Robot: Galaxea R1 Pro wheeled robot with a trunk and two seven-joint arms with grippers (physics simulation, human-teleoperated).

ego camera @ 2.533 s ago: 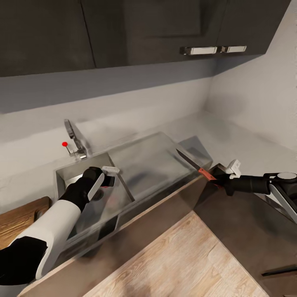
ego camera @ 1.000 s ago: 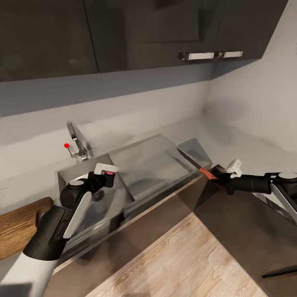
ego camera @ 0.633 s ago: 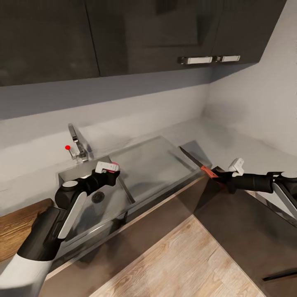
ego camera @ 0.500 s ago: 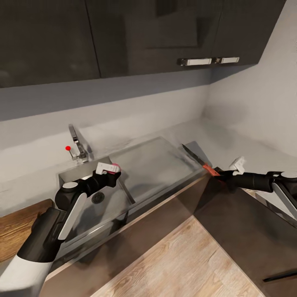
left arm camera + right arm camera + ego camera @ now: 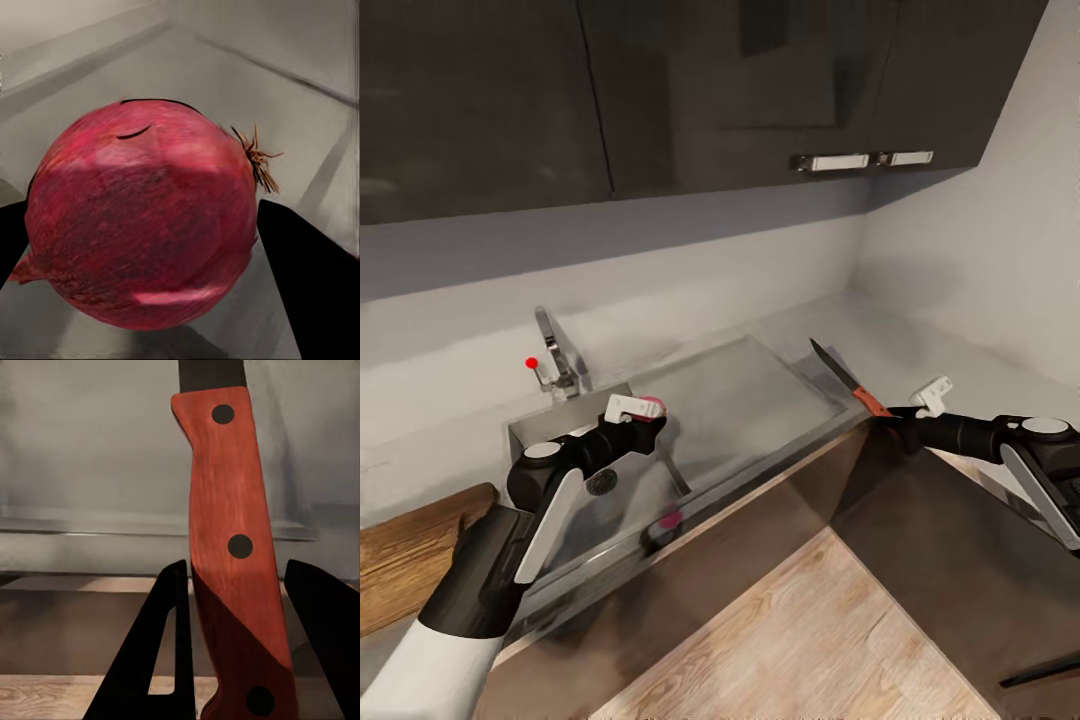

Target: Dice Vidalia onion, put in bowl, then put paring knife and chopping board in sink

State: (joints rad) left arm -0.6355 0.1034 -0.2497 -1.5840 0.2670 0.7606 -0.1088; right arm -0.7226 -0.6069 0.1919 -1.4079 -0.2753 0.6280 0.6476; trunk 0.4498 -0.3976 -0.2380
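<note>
My left gripper (image 5: 640, 416) is shut on the pinkish-red Vidalia onion (image 5: 652, 407), held above the grey steel sink (image 5: 565, 505) near the basin's right wall. In the left wrist view the onion (image 5: 142, 225) sits between dark fingers (image 5: 315, 285). My right gripper (image 5: 895, 418) is shut on the paring knife (image 5: 847, 378) by its reddish-brown handle (image 5: 232, 547). The dark blade points up and back over the drainboard's right end. The chopping board (image 5: 400, 555) lies at the far left. The bowl is out of view.
A chrome faucet (image 5: 560, 352) with a red-tipped lever (image 5: 531, 363) stands behind the basin. The flat drainboard (image 5: 730, 400) lies between my arms. Light grey countertop (image 5: 940, 345) runs into the right corner, under dark wall cabinets (image 5: 710, 90). Wooden floor (image 5: 810, 640) lies below.
The left gripper has lifted the onion up out of the basin. The right gripper has raised the knife, tipping its blade upward. The head view has also tilted a little.
</note>
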